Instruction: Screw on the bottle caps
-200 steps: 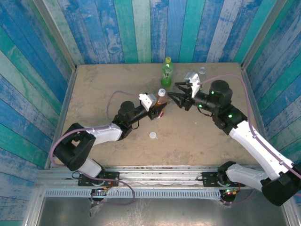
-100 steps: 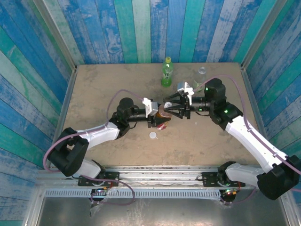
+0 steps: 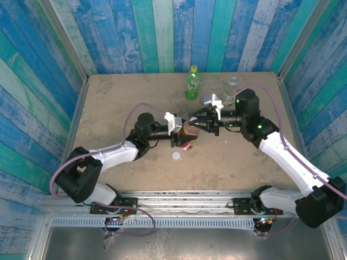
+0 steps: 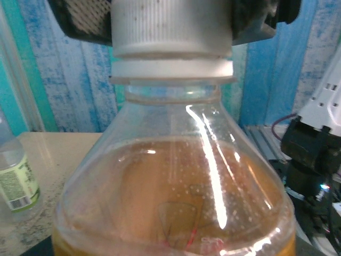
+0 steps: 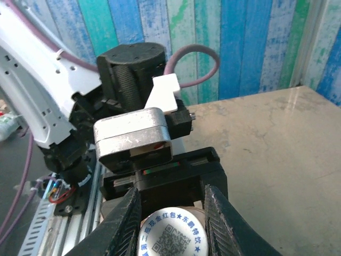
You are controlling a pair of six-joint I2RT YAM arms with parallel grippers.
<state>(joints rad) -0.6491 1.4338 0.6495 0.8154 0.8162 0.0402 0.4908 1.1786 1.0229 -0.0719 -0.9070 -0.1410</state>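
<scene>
The white cap [image 4: 170, 26] tops the amber bottle [image 4: 176, 186], held above the middle of the bench [image 3: 119, 97].
The right hand [image 5: 173, 229] flanks the cap with both fingers, apparently pinching it; the left hand [image 3: 181, 134] is clamped on the bottle's body.

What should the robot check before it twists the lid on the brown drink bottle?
1. Amber bottle held by the left fingers: ok.
2. White cap sitting on the bottle's neck: ok.
3. Right fingers on both sides of the cap: ok.
4. Cap sitting straight on the threads: cannot tell.
5. Loose cap and green bottle apart from both arms: ok.
</scene>
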